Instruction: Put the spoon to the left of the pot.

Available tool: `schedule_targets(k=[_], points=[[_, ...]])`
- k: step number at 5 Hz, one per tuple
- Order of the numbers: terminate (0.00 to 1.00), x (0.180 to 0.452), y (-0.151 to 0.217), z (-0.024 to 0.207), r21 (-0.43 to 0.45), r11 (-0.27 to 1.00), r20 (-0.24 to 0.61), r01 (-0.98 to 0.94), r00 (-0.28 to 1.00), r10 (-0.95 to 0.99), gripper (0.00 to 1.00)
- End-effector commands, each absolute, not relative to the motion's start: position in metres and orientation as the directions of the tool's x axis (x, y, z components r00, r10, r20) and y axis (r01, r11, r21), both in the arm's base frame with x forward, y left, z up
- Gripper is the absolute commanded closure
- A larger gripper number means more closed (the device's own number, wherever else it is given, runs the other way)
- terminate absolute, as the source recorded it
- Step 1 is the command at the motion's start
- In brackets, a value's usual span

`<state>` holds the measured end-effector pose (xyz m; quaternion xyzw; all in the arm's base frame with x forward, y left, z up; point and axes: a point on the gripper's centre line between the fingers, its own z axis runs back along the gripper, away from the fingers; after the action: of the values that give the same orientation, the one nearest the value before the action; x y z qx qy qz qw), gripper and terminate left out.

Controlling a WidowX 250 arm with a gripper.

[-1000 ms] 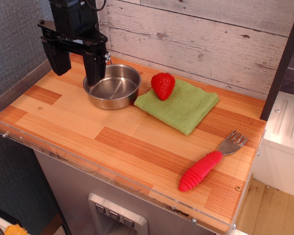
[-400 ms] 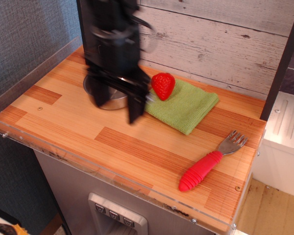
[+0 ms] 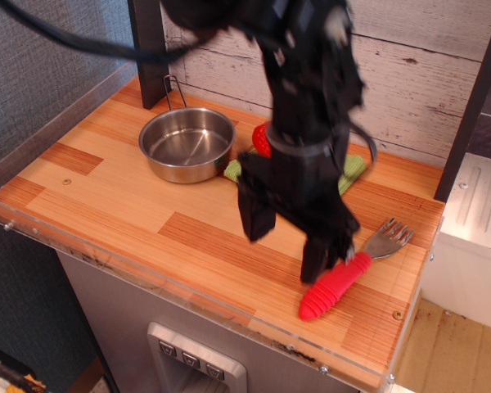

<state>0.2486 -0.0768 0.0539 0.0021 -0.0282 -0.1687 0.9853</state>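
Note:
The spoon, with a thick ribbed red handle and a short silver tined head, lies on the wooden table near the front right corner. My gripper is open, its two black fingers pointing down, just left of the red handle and partly in front of it. The shiny steel pot with a thin wire handle stands at the back left, well away from the gripper. The gripper holds nothing.
A green cloth lies behind my arm at the back middle, mostly hidden, with a red strawberry on it, partly hidden. A clear plastic rim runs along the table's front edge. A dark post stands at the right.
My arm has swung from above the pot at the back left across the table to the front right, down beside the spoon's handle. The spoon, pot and strawberry have not moved.

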Motion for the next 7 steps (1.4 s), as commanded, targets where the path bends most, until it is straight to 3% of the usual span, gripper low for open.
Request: schedule_targets(k=[1,3,4,5,7], points=[[0.0,0.269,-0.091,0.035,0.035,0.94,0.168,0.34,0.925,-0.341,0.0],[0.0,0.278,-0.108,0.017,-0.012,0.947,0.218,0.322,0.925,-0.312,0.0],[0.0,0.279,-0.114,0.007,-0.018,0.947,0.197,0.322,0.929,-0.312,0.0],[0.0,0.279,-0.113,0.0,-0.014,0.948,0.177,0.317,0.934,-0.31,1.0],[0.0,0.283,-0.108,0.031,-0.013,0.942,0.172,0.336,0.929,-0.329,1.0]])
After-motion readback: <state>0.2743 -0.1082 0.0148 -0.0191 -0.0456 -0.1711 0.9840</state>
